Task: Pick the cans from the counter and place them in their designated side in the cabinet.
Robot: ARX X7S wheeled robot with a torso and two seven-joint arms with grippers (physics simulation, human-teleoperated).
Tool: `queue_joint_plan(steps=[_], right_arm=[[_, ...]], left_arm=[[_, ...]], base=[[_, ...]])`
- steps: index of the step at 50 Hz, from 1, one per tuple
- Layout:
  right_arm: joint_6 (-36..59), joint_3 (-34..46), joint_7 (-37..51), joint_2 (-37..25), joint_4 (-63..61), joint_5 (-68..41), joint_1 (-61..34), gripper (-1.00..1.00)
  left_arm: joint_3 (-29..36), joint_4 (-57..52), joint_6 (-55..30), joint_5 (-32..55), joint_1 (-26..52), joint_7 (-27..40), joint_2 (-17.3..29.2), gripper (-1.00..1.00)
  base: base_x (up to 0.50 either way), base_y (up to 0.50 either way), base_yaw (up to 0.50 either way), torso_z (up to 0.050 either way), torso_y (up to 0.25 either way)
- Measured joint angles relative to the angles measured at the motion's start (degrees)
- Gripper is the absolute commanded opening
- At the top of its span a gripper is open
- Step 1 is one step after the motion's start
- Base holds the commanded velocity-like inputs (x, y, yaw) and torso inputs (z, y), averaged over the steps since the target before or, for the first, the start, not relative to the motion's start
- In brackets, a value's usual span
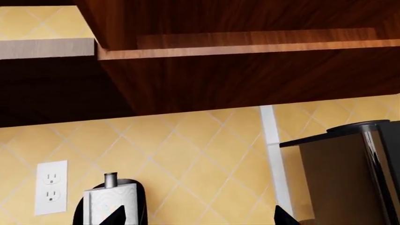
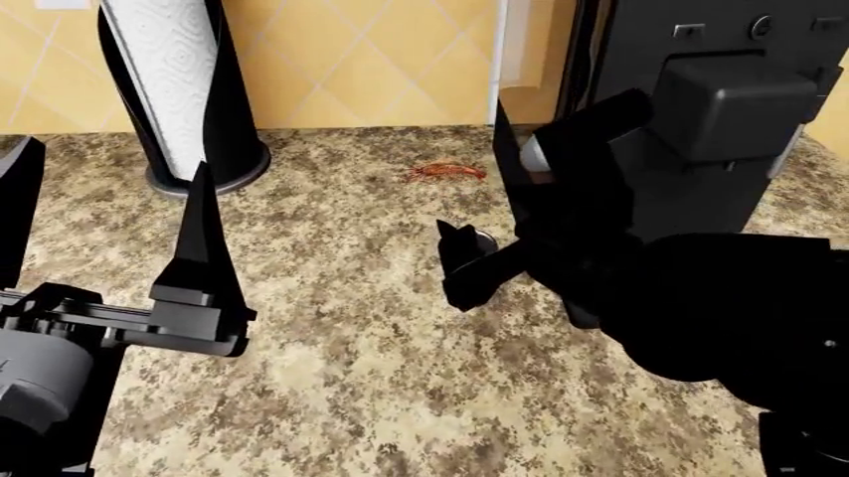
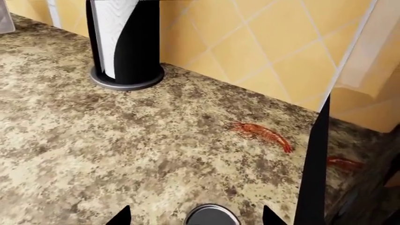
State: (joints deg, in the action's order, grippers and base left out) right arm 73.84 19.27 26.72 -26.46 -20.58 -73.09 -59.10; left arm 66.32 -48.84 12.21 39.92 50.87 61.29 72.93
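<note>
**Early stage: right arm over 1 can, nothing stowed that the views show**

Left wrist view: cabinet (image 1: 250, 70) underside overhead, no can visible there. 1 paper-towel roll (image 1: 111, 204), 1 wall outlet (image 1: 50, 186). Left gripper (image 1: 195, 216) fingertips spread, empty.

Head view: granite counter (image 2: 332, 328); right gripper (image 2: 467, 260) sits over 1 dark-topped can (image 2: 483, 238), mostly hidden. 1 shrimp (image 2: 448, 172) nearby.

Right wrist view: can top between spread fingertips, not yet gripped, resting on counter. 1 shrimp visible here, plus its reflection. 2nd can not seen in any view.

Judgement: grasp pending; both placements probably left.
</note>
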Motion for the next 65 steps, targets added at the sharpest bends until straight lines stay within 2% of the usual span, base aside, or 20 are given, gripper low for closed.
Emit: queue_joint_plan(steps=[36, 65], right_arm=[[-3.7, 4.3, -4.2, 0.4, 8.2, 5.6, 0.2, 1.0], [-14.4, 3.5, -7.3, -1.4, 3.2, 9.7, 9.0, 1.0]], left_arm=[[-0.2, 0.5, 0.6, -0.5, -1.0, 0.0, 0.0, 1.0], [-0.3, 1.1, 1.1, -0.8, -1.8, -0.1, -0.1, 1.0]], base=[[0.0, 0.0, 0.0, 0.0, 0.0], [0.0, 0.0, 0.0, 0.0, 0.0]])
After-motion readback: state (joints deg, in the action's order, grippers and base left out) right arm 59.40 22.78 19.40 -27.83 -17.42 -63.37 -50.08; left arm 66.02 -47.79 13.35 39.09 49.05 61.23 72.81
